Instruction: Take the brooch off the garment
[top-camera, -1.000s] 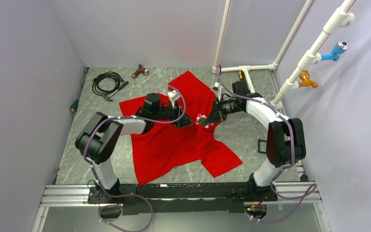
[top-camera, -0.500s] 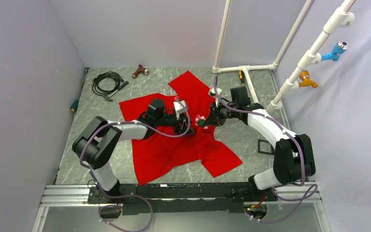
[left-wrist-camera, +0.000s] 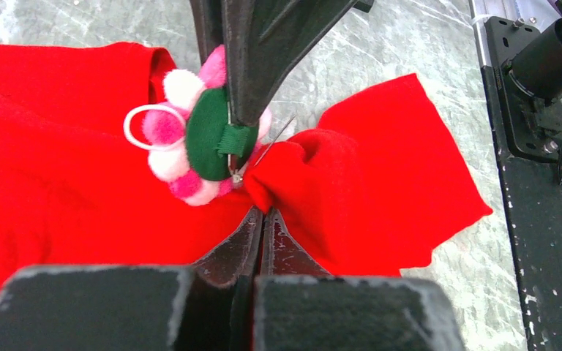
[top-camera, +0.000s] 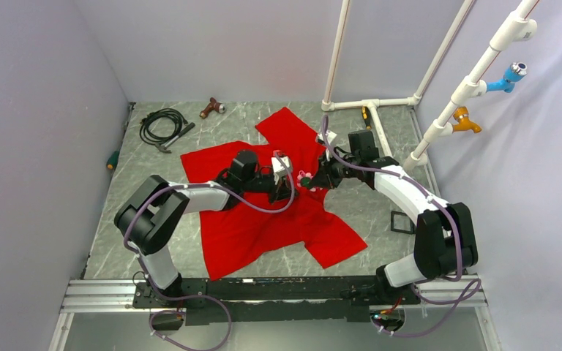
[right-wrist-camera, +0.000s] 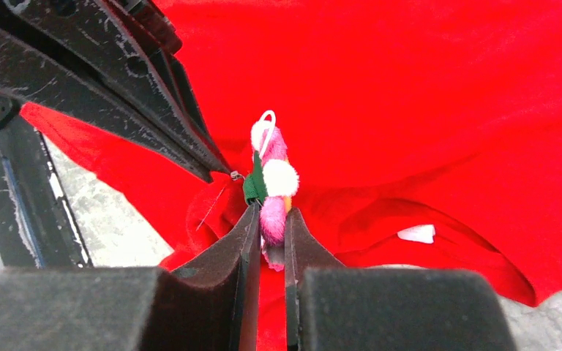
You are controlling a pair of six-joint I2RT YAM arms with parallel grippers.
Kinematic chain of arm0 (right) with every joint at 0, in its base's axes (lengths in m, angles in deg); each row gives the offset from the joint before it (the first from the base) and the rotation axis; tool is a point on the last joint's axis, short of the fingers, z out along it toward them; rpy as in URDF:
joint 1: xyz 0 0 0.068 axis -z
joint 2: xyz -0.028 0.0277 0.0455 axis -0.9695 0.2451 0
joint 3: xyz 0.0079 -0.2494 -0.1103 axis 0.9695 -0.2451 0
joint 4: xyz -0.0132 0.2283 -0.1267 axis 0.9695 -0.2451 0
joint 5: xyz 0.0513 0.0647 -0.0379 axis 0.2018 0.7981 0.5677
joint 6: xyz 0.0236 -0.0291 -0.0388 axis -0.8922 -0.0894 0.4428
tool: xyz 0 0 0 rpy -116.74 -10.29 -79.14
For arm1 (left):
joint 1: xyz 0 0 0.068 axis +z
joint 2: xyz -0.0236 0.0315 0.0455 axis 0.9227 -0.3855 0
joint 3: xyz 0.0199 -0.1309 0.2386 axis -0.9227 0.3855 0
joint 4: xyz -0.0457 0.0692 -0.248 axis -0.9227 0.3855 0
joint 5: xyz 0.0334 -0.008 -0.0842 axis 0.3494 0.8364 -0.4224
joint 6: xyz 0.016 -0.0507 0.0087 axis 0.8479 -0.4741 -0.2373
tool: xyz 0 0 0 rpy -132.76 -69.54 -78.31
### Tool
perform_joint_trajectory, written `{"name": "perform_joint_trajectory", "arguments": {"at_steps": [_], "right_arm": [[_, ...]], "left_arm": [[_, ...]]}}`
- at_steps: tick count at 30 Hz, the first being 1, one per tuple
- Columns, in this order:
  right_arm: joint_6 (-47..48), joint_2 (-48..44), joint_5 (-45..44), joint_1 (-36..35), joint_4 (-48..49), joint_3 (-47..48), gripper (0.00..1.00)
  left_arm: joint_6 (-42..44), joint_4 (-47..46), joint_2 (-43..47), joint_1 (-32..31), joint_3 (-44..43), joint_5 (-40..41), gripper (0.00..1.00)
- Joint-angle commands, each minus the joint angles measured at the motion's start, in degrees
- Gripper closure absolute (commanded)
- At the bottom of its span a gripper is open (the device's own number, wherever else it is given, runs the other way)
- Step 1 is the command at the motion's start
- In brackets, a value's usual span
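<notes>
Brooch [left-wrist-camera: 190, 139] raised just above the middle of a red T-shirt [top-camera: 263, 219], caught between two robot arms that meet tip to tip. The right gripper [right-wrist-camera: 269, 219] reaches in from the side of the shirt where the small white neck label [right-wrist-camera: 417, 234] lies. Its jaws are clamped on the brooch edge-on, with the flat backing against one and the petals against the other. The left gripper [left-wrist-camera: 262, 219] comes from the opposite side of the shirt. Its jaws are clenched tight on a bunched peak of the shirt's cloth, right against the back of the brooch. Neither arm is nearer than the other, and the two tips almost touch.

A thin metal pin [left-wrist-camera: 274, 139] slants out from the clasp at the brooch's back, beside the cloth peak and at an angle to both sets of jaws. Whether its point is threaded through the shirt cannot be told.

The coming move probably turns on that slant. Drawing the brooch off along the pin's line, while the left jaws hold the shirt back, should free it. Pulling across the pin would likely drag the cloth along.

The brooch is a soft ring of fuzzy pink and white pom-poms on a round green felt disc, with a thin white loop [left-wrist-camera: 135, 121] at one edge. The shirt is matt, limp knit, creased where it is lifted. It lies spread on a smooth grey marbled bench [top-camera: 380, 212].
</notes>
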Motion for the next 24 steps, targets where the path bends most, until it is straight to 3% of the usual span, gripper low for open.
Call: {"name": "perform_joint_trajectory", "arguments": {"at_steps": [1,24], "right_arm": [[-0.39,-0.38,-3.62,-1.67,4.06,-0.25,1.0],[-0.66,6.57,-9.3,-7.08,7.94,1.25,1.0]], "left_arm": [[-0.25,-1.17,1.03,-0.52,-1.3,-0.48,1.0],[-1.5,-0.94,2.84,-1.04,-2.93,-1.81,1.0]]}}
